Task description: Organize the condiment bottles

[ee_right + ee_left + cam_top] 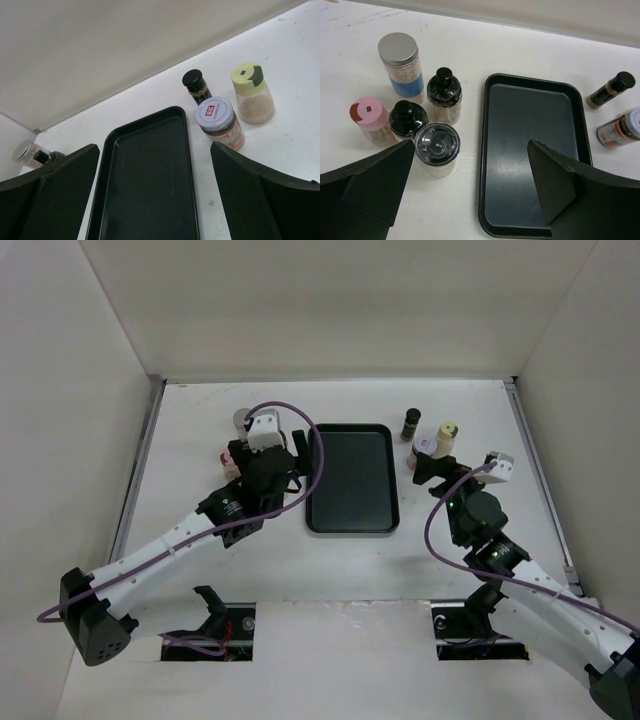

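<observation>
1. Five bottles crowd the left of the left wrist view. They are a grey-cap jar, a tall black-cap bottle, a pink-cap bottle, a squat black-cap bottle and a clear-lid jar. All stand upright on the desk, touching or nearly so, just left of the tray.
2. Three more stand at the upper right of the right wrist view: a dark-cap bottle, a white-cap jar and a yellow-cap bottle.
3. The tray holds no bottle.
4. The left hand gapes wide and grips nothing. The right hand does the same.
5. The bottles look small, rigid and probably light, with smooth sides that may slip.
6. Grip across the body, below the cap.
7. The left cluster is tight, so fingers could topple neighbours. The clear-lid jar, nearest the tray, seems easiest to reach.
</observation>
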